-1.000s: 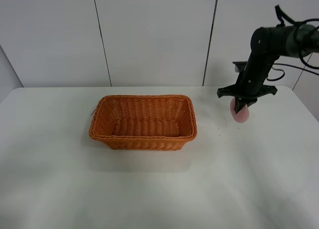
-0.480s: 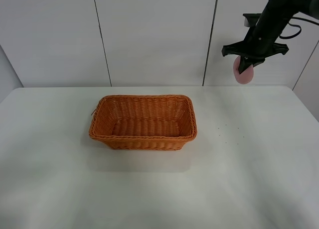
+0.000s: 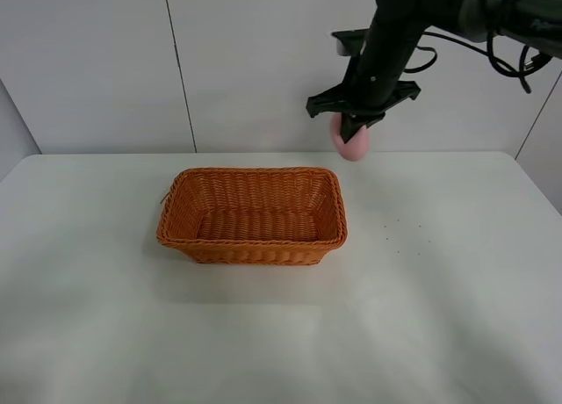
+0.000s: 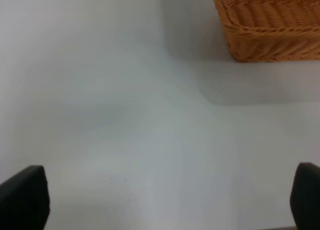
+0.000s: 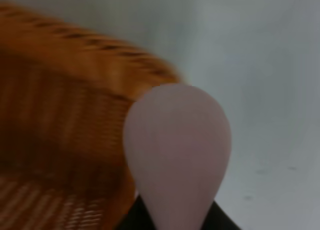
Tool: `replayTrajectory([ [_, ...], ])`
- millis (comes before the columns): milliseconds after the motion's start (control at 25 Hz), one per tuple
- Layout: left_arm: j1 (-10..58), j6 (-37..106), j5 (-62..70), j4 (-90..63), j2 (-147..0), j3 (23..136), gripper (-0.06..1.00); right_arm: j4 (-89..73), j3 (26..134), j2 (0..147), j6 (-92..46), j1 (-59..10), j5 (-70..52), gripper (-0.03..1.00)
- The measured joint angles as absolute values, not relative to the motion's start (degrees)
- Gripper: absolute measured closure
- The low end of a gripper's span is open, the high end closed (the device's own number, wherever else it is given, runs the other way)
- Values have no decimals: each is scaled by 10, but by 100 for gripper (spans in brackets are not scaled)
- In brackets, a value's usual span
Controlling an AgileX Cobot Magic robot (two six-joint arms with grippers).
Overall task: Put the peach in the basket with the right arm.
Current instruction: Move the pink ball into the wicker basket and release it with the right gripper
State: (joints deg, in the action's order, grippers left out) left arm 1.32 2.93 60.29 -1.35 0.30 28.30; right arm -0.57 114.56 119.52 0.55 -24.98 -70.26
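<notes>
Peach (image 3: pixel 350 146), one, gripped by right arm (image 3: pixel 387 46); basket (image 3: pixel 252 216), one.

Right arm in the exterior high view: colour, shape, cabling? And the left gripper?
The right arm is glossy black with thick rounded joints, and loose black cables loop beside it. Its gripper is black, with a flat crossbar above narrow fingers. No markings are legible. The left gripper shows only two rounded black fingertips.

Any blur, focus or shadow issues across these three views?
Right wrist: basket streaked with motion blur, peach close and soft-edged. Left wrist: even light, left claw only two dark defocused corners, faint basket shadow on the table. Exterior high: sharp, soft shadow under basket.
</notes>
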Motion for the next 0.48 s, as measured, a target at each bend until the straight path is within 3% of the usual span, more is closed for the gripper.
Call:
replayTrajectory([
  [480, 13, 29, 603, -14, 3, 283, -4, -8, 1146, 1225, 14, -382, -630, 96],
])
